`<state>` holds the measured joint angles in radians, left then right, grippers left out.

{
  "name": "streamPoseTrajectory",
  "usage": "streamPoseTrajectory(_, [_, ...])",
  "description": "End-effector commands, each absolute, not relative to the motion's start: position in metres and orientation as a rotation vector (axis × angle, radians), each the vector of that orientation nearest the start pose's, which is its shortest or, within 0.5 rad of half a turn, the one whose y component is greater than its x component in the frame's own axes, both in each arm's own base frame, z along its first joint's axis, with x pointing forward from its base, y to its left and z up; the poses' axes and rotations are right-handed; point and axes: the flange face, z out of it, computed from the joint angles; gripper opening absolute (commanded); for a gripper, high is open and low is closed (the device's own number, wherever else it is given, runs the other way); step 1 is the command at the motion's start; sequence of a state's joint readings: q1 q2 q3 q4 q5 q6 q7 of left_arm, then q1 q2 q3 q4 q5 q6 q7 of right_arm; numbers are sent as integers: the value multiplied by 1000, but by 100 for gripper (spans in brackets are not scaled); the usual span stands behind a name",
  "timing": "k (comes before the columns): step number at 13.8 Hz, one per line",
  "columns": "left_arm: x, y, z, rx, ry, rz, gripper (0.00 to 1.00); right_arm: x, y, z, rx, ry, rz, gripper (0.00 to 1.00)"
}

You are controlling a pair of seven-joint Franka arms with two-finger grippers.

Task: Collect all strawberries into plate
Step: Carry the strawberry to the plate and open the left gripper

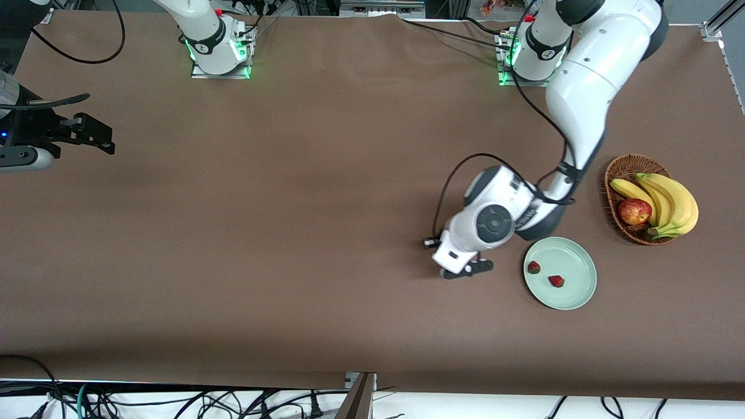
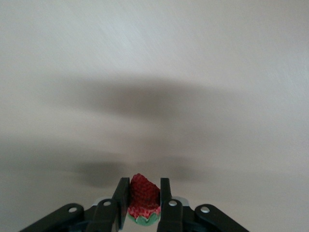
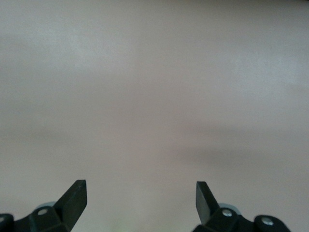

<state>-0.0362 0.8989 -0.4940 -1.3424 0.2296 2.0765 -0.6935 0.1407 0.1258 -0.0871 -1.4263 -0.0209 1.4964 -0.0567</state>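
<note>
A red strawberry (image 2: 143,195) with a green cap sits pinched between the fingers of my left gripper (image 2: 145,182), which is shut on it. In the front view the left gripper (image 1: 470,269) hangs low over the brown table, just beside the pale mint-green plate (image 1: 573,256), toward the right arm's end; its hand hides the held berry there. Two more strawberries (image 1: 534,267) (image 1: 556,281) lie on the plate. My right gripper (image 3: 141,186) is open and holds nothing. It waits over the table's edge at the right arm's end (image 1: 96,137).
A brown wicker basket (image 1: 625,169) stands a little farther from the front camera than the plate, toward the left arm's end. It holds a bunch of bananas (image 1: 669,201) and a red apple (image 1: 634,211). A cable loops off the left arm's wrist (image 1: 448,186).
</note>
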Motion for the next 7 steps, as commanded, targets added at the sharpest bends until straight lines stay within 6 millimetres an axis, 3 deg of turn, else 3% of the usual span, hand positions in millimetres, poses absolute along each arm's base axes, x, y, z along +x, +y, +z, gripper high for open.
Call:
streamPoseTrajectory(1, [689,-233,235,-3242,-126,283,0,582,29,615,-3182,-200,86,100])
streamPoseTrajectory(7, [720,-96,238,-3220,269,223,0,584,29,611,-3186,-208,96,100])
